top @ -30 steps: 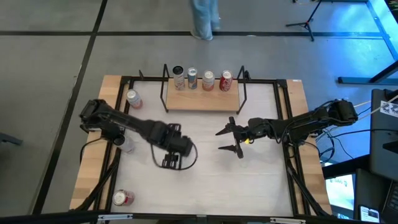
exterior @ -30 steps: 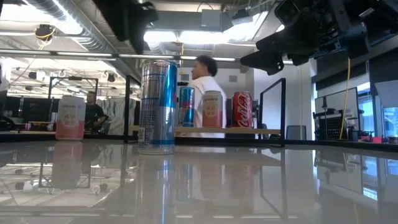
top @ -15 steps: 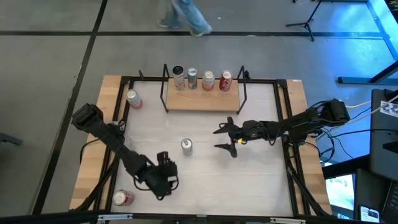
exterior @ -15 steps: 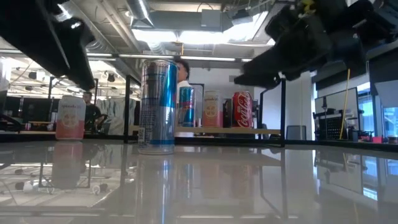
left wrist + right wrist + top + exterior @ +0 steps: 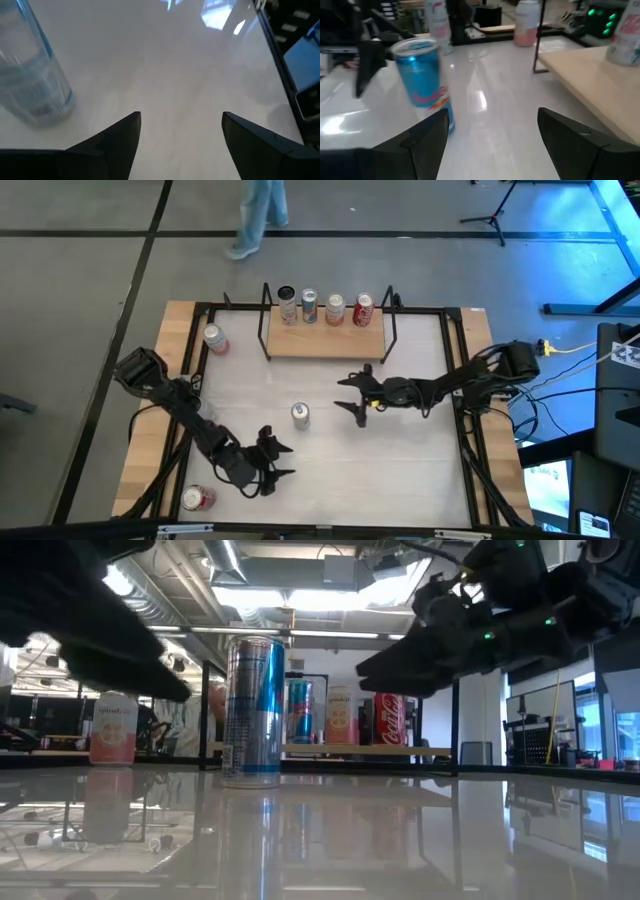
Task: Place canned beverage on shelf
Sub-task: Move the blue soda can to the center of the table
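Note:
A tall silver-and-blue can [image 5: 300,415] stands upright on its base at the table's middle; it also shows in the low view [image 5: 252,710], the left wrist view [image 5: 30,75] and the right wrist view [image 5: 425,82]. The light-wood shelf [image 5: 325,342] with black rod ends stands at the far edge and carries several upright cans [image 5: 335,308]. My right gripper [image 5: 338,393] is open and empty, just right of the can, its fingers pointing at it. My left gripper [image 5: 290,460] is open and empty near the near-left part of the table, fingers pointing right.
A pink can [image 5: 214,338] stands on the left edge of the white top at the far side. A red-and-white can [image 5: 197,498] stands at the near-left corner, close to my left arm. A black frame [image 5: 460,380] runs around the white top. A person [image 5: 255,215] walks beyond the far edge.
My left gripper has drawn back from over the silver-and-blue can toward the table's near-left corner and has turned so that its fingers point right. The can stands where it was. My right gripper has gone a little toward the table's left, closer to the can.

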### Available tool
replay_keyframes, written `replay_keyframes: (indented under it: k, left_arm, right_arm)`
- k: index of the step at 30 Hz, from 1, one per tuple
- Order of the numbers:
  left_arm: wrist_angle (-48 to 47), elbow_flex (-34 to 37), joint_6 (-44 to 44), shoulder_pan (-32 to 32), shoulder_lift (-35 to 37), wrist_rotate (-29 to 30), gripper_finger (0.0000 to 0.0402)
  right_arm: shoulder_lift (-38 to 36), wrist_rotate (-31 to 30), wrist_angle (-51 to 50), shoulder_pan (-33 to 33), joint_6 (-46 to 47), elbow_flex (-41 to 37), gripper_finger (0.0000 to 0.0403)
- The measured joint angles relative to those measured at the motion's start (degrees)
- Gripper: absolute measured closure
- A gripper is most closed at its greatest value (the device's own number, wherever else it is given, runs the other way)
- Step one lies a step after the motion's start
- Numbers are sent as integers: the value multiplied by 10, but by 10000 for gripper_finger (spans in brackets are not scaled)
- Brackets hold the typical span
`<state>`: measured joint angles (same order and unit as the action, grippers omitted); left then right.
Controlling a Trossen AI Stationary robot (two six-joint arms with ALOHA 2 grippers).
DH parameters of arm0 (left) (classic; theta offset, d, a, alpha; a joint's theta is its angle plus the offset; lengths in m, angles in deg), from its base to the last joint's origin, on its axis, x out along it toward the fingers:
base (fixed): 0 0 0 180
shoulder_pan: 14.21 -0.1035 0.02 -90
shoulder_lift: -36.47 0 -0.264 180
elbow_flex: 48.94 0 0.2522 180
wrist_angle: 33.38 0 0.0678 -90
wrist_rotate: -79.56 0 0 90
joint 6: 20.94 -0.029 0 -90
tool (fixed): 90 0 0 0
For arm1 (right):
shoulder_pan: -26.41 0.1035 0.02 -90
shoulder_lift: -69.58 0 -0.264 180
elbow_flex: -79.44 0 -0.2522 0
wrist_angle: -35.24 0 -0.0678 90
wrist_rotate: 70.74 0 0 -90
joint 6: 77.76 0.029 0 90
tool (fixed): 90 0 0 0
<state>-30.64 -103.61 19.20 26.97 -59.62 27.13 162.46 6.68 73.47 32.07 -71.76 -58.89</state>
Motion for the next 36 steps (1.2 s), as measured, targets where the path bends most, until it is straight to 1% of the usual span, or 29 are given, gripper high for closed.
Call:
replay_keyframes:
  k: [4, 9, 11, 17, 22, 27, 30, 32, 36]
  left_arm:
    - [30, 8, -41, -12, 0, 15, 134]
    - [40, 10, -72, -32, 0, 17, 134]
    - [40, 10, -77, -41, 0, 18, 134]
    - [35, 11, -78, -60, 0, 20, 134]
    - [32, 10, -49, -72, 0, 29, 134]
    - [-8, 10, -18, -72, 0, 66, 134]
    - [-30, 10, 4, -70, 0, 83, 134]
    - [-38, 10, 16, -70, 0, 94, 134]
    - [-43, 10, 20, -70, 0, 108, 134]
  right_arm:
    - [48, -32, -1, -1, -5, 45, 102]
    - [118, -45, -27, -1, -34, 125, 102]
    - [142, -60, -34, -1, -45, 154, 102]
    - [188, -63, -80, -1, -58, 233, 102]
    - [198, -44, -101, 0, -64, 253, 102]
    - [198, -30, -103, 11, -64, 253, 102]
    - [198, -41, -106, 23, -63, 253, 102]
    - [197, -61, -112, 30, -62, 253, 102]
    - [197, -79, -120, 44, -57, 252, 102]
